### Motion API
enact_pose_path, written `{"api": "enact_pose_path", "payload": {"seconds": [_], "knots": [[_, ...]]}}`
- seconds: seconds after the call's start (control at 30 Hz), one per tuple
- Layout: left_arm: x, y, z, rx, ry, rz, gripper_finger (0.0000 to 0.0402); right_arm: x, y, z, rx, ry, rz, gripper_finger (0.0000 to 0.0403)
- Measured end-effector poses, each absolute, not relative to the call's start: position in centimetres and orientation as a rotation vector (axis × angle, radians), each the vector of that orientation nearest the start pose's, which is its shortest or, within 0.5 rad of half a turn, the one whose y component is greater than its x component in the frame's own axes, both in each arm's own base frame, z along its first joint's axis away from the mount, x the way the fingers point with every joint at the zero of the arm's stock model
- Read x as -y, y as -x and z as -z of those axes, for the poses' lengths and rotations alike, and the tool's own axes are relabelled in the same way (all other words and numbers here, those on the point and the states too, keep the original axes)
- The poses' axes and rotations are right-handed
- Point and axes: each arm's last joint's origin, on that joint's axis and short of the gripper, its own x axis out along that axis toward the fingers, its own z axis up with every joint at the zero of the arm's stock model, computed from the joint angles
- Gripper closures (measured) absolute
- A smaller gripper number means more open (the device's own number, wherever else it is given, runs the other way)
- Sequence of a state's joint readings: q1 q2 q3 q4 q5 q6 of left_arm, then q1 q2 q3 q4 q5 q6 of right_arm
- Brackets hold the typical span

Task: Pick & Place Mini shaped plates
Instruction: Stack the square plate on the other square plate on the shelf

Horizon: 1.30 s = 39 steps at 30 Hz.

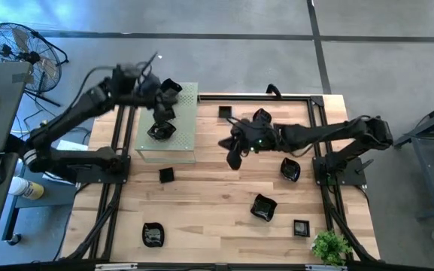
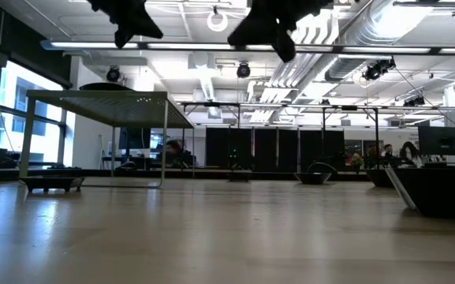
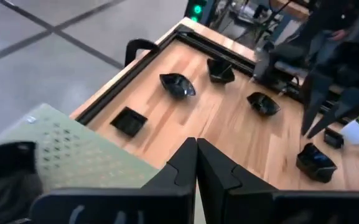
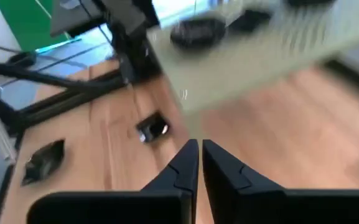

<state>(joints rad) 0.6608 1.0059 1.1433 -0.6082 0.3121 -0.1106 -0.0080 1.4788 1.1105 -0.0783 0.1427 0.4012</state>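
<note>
Plates [image 1: 263, 207]: small glossy black dishes, scattered well apart over the surface [image 1: 217, 196]. Three rest on the board [image 1: 185, 143], one near its front edge. Tiny square [image 1: 166, 175] just in front of the board; another square [image 1: 225, 113] by the far edge. Wavy-rimmed pieces to the right and along the near side, a small square close to the plant [image 1: 329, 246].

Handling, as a judgement: light, stiff, probably brittle if dropped, and slick under the glaze. Best taken at the raised rim, one finger inside the hollow and one outside, at a straight or gently curved stretch rather than a pointed tip. The squares, being low-walled, call for a pinch across two opposite edges with the fingers brought right down to the wood. Firm but not hard pressure, for fear of squeezing the dish out sideways.

Left tool [image 3: 196, 149]: fingers pressed together, holding nothing; hangs over the board's far part, well above it.

Right tool [image 4: 200, 152]: fingers likewise together and empty; hovers over the middle of the surface, just right of the board, raised clear of every dish.

Both need to spread wide before any descent onto a rim.
</note>
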Motion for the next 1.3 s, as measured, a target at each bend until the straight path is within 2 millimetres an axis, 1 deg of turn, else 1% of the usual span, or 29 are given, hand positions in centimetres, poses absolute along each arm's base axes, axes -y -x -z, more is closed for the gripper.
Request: {"api": "enact_pose_path", "payload": {"seconds": [0.1, 0.17, 0.23, 0.3, 0.4, 0.5, 0.57, 0.67, 0.73, 0.8, 0.9, 0.97, 1.07, 1.17, 1.3], "knots": [[-9.8, -16.3, -35.7, -0.418, 0.355, -0.387, 0.0400, 0.1, -32.2, -27.8, -0.469, -0.413, 0.244, 0.0400], [-9.1, -16.2, -34.6, -0.438, 0.382, -0.399, 0.0400, -0.2, -31.1, -28.0, -0.486, -0.440, 0.253, 0.0397], [-8.5, -16.2, -33.8, -0.452, 0.403, -0.401, 0.0401, -0.3, -29.6, -28.5, -0.532, -0.458, 0.269, 0.0395], [-8.1, -16.3, -33.3, -0.452, 0.400, -0.409, 0.0401, -0.3, -27.9, -29.1, -0.578, -0.480, 0.290, 0.0398], [-7.6, -16.9, -32.7, -0.429, 0.392, -0.396, 0.0401, 0.0, -25.1, -29.6, -0.673, -0.495, 0.367, 0.0401], [-7.3, -17.5, -32.5, -0.376, 0.372, -0.367, 0.0401, 0.5, -22.5, -29.5, -0.796, -0.524, 0.469, 0.0394], [-7.0, -18.0, -32.3, -0.334, 0.366, -0.342, 0.0401, 0.8, -21.2, -29.2, -0.887, -0.547, 0.520, 0.0389], [-6.6, -18.5, -31.9, -0.284, 0.381, -0.318, 0.0401, 0.8, -20.1, -28.7, -1.000, -0.548, 0.537, 0.0376], [-6.4, -18.7, -31.8, -0.265, 0.382, -0.302, 0.0401, 0.6, -20.2, -28.3, -1.020, -0.565, 0.509, 0.0362], [-6.1, -18.7, -31.8, -0.270, 0.377, -0.300, 0.0401, 0.2, -20.5, -27.3, -1.032, -0.615, 0.433, 0.0345], [-5.8, -18.8, -31.7, -0.279, 0.364, -0.304, 0.0401, -1.5, -20.5, -25.2, -1.105, -0.696, 0.271, 0.0316], [-5.7, -18.9, -31.7, -0.280, 0.362, -0.302, 0.0401, -3.2, -20.1, -23.7, -1.173, -0.715, 0.149, 0.0298], [-5.7, -18.9, -31.7, -0.280, 0.362, -0.305, 0.0401, -6.0, -18.9, -21.5, -1.283, -0.702, 0.014, 0.0278], [-5.7, -18.9, -31.7, -0.280, 0.362, -0.306, 0.0401, -8.6, -17.3, -19.2, -1.350, -0.670, -0.104, 0.0272], [-5.7, -18.9, -31.7, -0.280, 0.362, -0.306, 0.0401, -10.7, -15.5, -16.5, -1.374, -0.672, -0.184, 0.0274]]}}
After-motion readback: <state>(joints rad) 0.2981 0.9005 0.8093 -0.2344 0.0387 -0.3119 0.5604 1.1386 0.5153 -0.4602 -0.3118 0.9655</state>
